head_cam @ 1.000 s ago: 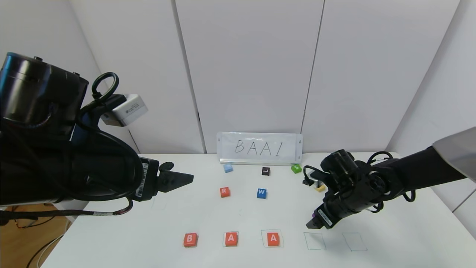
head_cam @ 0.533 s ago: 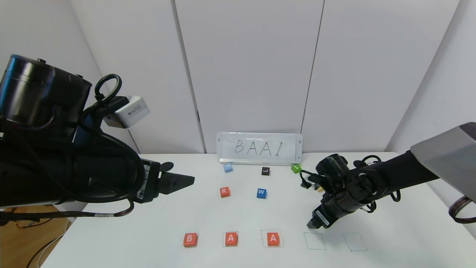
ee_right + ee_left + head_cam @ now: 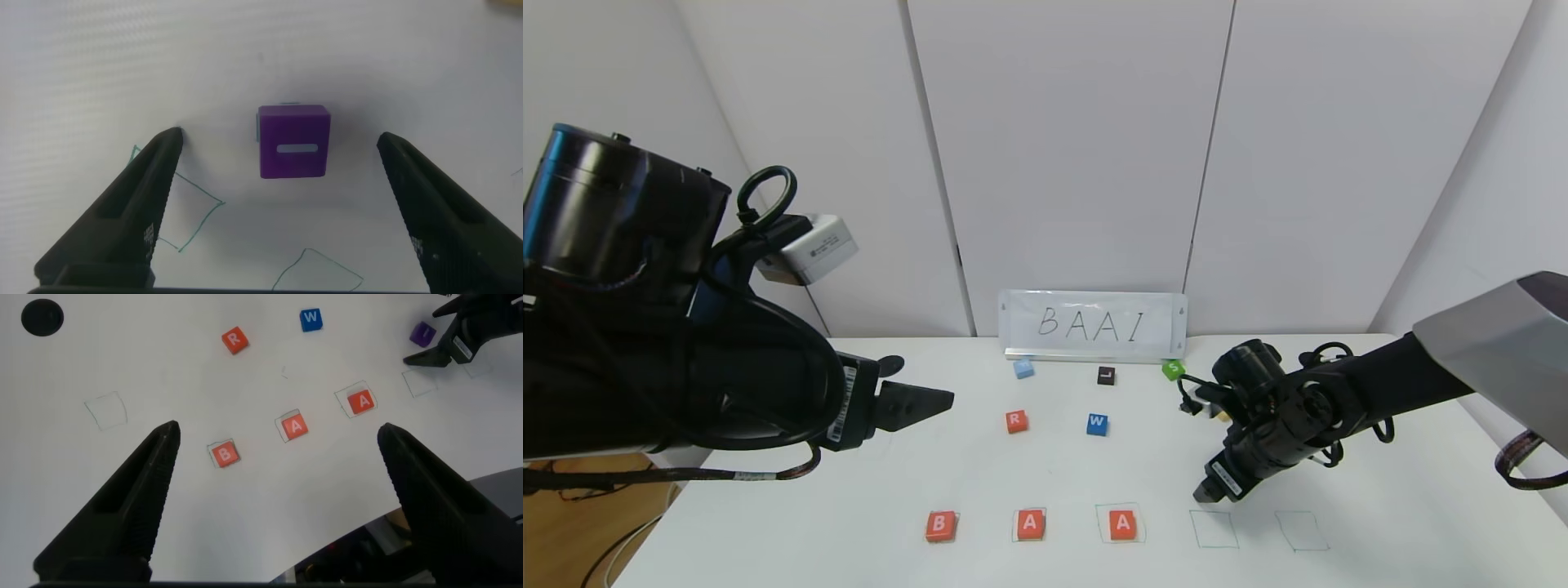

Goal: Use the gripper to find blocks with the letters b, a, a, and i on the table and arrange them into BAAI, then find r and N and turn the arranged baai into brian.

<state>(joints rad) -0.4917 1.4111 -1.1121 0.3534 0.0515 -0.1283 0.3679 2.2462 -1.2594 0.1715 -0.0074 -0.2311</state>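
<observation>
We see a white table (image 3: pixel 1029 474) against pale wall panels, with a card reading BAAI (image 3: pixel 1093 325) at its back edge. The B block (image 3: pixel 940 526) and two A blocks (image 3: pixel 1030 523) (image 3: pixel 1123 524) sit in a front row; the R block (image 3: pixel 1016 421) lies behind. Our right gripper (image 3: pixel 278 204) hangs wide open over the purple I block (image 3: pixel 295 152), holding nothing. Our left gripper (image 3: pixel 274 490) hovers open, empty, over the table's left side.

Between the two wide-spread fingers (image 3: pixel 122 514) of the left gripper (image 3: pixel 274 502), the orange-red B (image 3: pixel 225 454) and two A blocks (image 3: pixel 295 425) are seen in a row on the white table (image 3: pixel 163 359). Farther off, R (image 3: pixel 234 340), a blue W cube (image 3: pixel 310 318) and the purple block (image 3: pixel 422 333) are seen, the last beside the right gripper (image 3: pixel 425 361).
</observation>
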